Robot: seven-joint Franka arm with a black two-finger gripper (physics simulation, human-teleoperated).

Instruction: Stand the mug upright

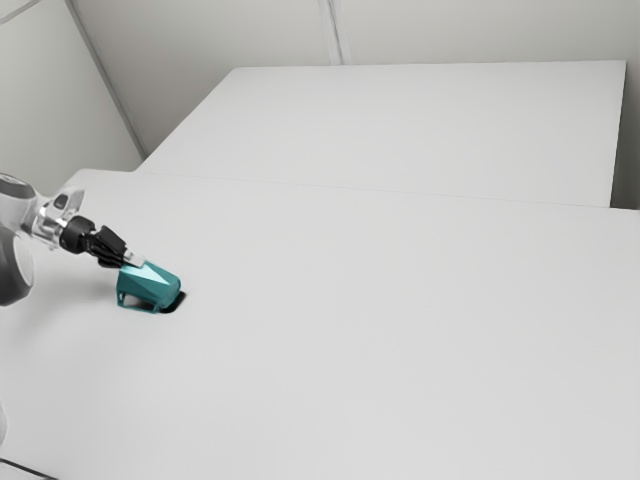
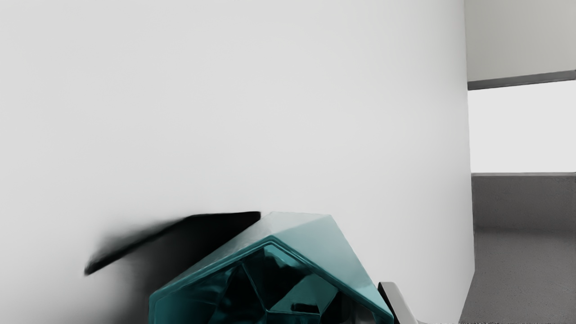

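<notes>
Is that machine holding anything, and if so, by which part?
Can't be told: the jaws are at the open end of the teal mug, but any grip is hidden.

The arm (image 1: 14,212) comes in from the exterior view's left, near that side's far corner of the desk (image 1: 300,350); the gripper (image 1: 134,259) is low, inclined downward.

Mug (image 1: 150,284): glossy teal, faceted
Pose: tipped sideways
Mouth (image 2: 270,292): open, angular
Handle (image 1: 140,308): low, angular
Place: near the worktop's (image 1: 380,330) far corner, exterior view's left
</notes>
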